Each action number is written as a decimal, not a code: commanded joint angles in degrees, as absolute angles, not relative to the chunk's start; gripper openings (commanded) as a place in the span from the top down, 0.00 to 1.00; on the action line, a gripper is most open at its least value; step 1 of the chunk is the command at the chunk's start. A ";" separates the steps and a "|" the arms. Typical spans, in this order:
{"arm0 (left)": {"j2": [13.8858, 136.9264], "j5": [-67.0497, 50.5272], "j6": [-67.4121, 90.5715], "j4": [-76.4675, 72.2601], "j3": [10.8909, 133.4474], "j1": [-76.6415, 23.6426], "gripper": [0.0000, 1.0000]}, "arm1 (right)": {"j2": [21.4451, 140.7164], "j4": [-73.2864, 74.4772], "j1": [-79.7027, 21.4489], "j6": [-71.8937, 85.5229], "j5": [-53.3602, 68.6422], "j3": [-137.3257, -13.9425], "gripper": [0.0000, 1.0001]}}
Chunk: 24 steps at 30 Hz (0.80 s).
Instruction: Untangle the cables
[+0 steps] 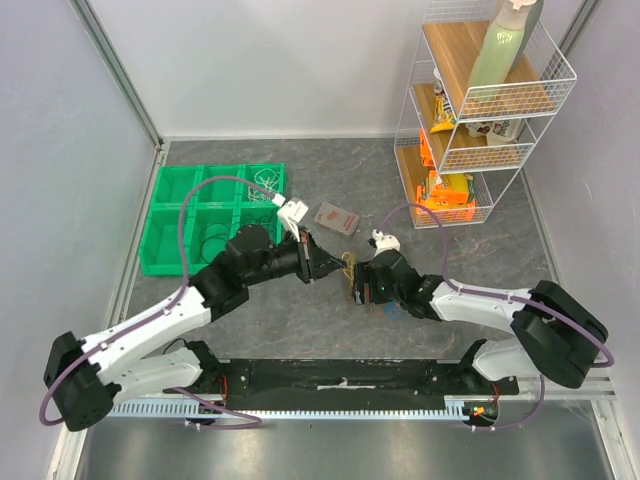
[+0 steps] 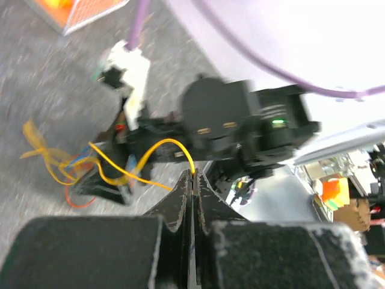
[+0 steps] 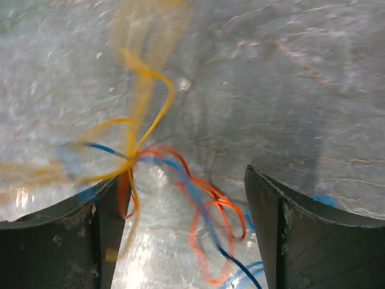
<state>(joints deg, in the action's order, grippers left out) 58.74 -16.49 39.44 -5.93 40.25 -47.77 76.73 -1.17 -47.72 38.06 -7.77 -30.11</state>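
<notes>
Jaws of the left claw [image 2: 192, 180] are pressed together on a single thin yellow wire loop [image 2: 159, 143] that arcs back toward the rest. Facing it, the right claw [image 3: 186, 241] stands open, its fingers straddling the tangled bunch of thin yellow, blue and orange-red wire loops [image 3: 180, 180]. The bunch lies on the grey mottled table [image 1: 300, 180], about midway between the left and right edges and nearer the near edge.

Little looks done: the strands meet in one knot [image 3: 129, 159], so nearly all the separating is left. The right wrist view shows that knot. The overhead view gives only a small smudge, and any white or purple strands are perhaps hidden.
</notes>
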 commanded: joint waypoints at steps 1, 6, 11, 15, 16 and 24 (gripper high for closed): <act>52.83 -25.92 29.02 -6.08 49.81 -47.99 0.98 | 78.57 -4.22 -45.80 46.13 -18.63 -30.59 0.18; 46.59 -22.34 16.90 5.43 61.85 -48.08 0.98 | 74.20 -2.64 -42.11 48.60 -21.35 -26.81 0.21; 43.42 -11.54 6.69 12.56 72.32 -47.99 0.98 | 67.51 -0.18 -38.50 47.99 -21.35 -23.29 0.26; 43.33 -10.11 5.45 13.88 75.75 -47.99 0.98 | 63.55 4.47 -38.41 45.19 -21.71 -23.11 0.30; 43.59 -10.28 5.62 13.89 75.94 -47.99 0.98 | 62.67 4.66 -38.41 43.61 -20.58 -23.38 0.30; 44.38 -11.07 7.38 13.71 75.41 -48.08 0.98 | 51.88 3.08 -40.25 24.89 -0.28 -27.42 0.12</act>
<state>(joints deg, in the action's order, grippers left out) 43.31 -12.05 9.28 12.27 75.79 -47.77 58.85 4.99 -39.00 35.05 -10.17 -23.55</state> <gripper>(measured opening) 0.025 0.850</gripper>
